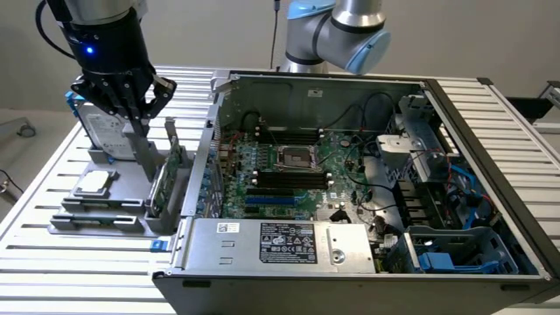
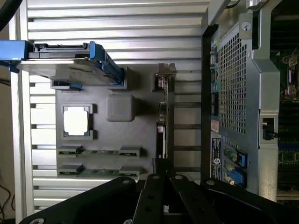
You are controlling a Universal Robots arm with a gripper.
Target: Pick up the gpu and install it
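At the exterior view's left, the hard drive [image 1: 107, 134] stands in its blue frame on the grey fixture tray [image 1: 122, 197]. Over the tray, just beside the drive, hangs the gripper [image 1: 133, 120], jaws drawn together. Below it and slightly toward the exterior view's right, the gpu [image 1: 164, 176] stands on edge in its slot. Its long axis runs parallel to the wall of the computer case [image 1: 199, 157] just beside it. In the wrist view the card's thin top edge runs straight away from the closed tips, in line with them. They do not pinch that edge.
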